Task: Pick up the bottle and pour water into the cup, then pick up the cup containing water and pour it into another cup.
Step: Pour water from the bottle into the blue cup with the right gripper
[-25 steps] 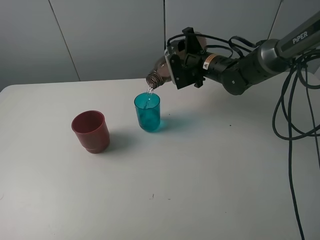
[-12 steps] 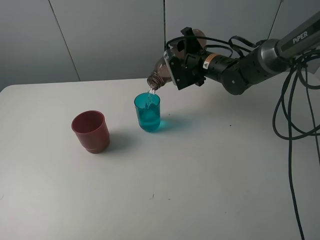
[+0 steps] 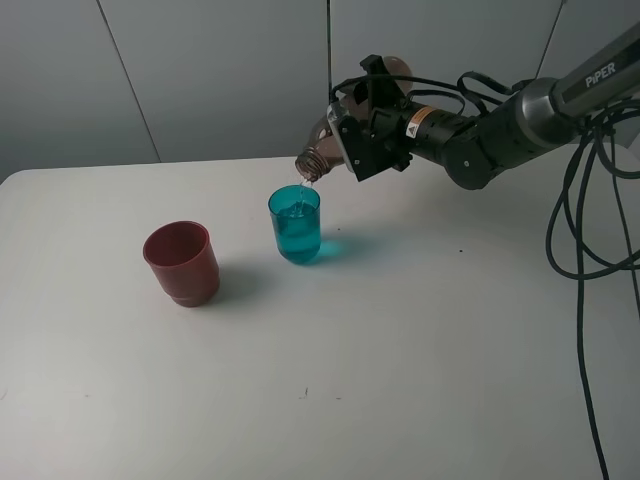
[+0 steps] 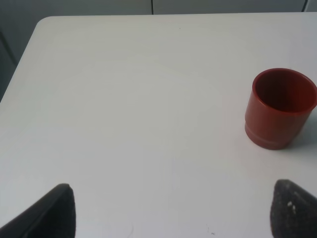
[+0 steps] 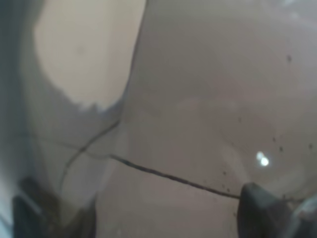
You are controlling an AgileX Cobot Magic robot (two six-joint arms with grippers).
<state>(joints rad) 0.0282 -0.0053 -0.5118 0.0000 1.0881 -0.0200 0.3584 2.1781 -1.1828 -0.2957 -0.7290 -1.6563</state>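
My right gripper [image 3: 352, 130] is shut on the smoky-grey bottle [image 3: 319, 150] and holds it tipped, neck down, over the teal cup [image 3: 295, 226]. A thin stream of water falls from the neck into the teal cup, which stands on the white table and holds water. The bottle's body fills the right wrist view [image 5: 198, 109], between my dark fingertips [image 5: 257, 203]. The dull-red cup [image 3: 181, 263] stands upright and empty left of the teal cup; it also shows in the left wrist view [image 4: 280, 108]. My left gripper [image 4: 173, 208] is open and empty, above the table, apart from the red cup.
The white table [image 3: 400, 380] has its back edge against a grey panelled wall. Black cables [image 3: 580, 230] hang from the right arm at the right side. The table's rounded far corner shows in the left wrist view [image 4: 44, 25].
The bottle is still tipped; water keeps pouring and the level in the teal cup has risen. The red cup has not moved.
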